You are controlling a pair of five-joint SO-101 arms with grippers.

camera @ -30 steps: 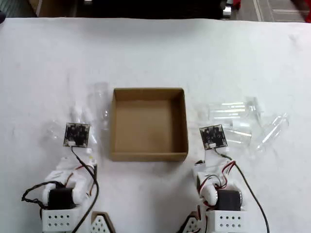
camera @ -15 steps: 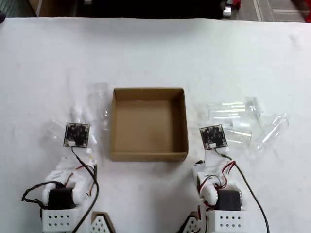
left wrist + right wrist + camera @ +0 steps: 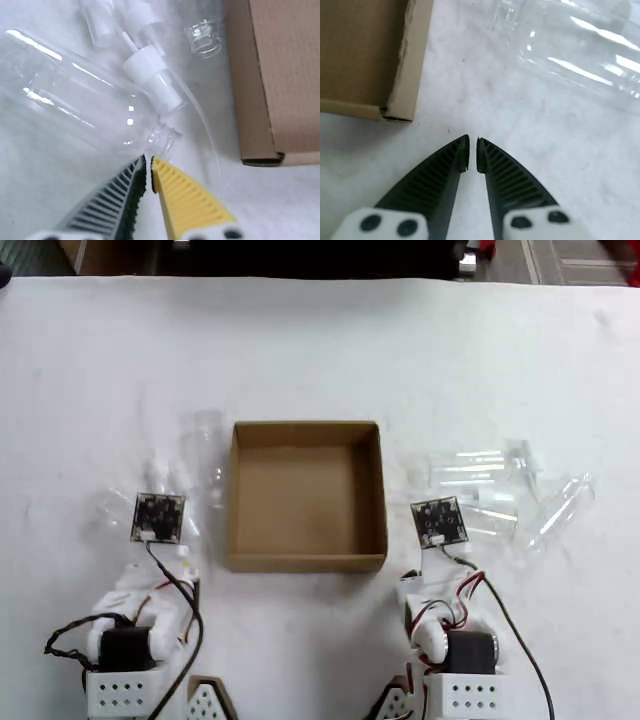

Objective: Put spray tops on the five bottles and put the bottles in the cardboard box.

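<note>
Cardboard box [image 3: 306, 562] stood empty at mid-bench [image 3: 320, 350], between the 2 arms. Clear bottles [image 3: 480, 490] lay on their sides on either flank. The left tool [image 3: 148, 162] was closed tip to tip and the right tool [image 3: 472, 145] showed a hairline gap; neither held anything. A white spray top [image 3: 152, 75] lay loose beside the nearest bottle [image 3: 75, 110]. Risk, as judged: slick round bottles could roll or slip from a pinch, and the top's thin tube could miss the neck.

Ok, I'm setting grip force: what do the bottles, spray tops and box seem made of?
Bottles: clear, glossy, likely thin plastic; the table shows through and highlights streak the wall. Spray tops: opaque white, smooth, probably moulded plastic. Cardboard box: matte brown, raw cut edges.
</note>
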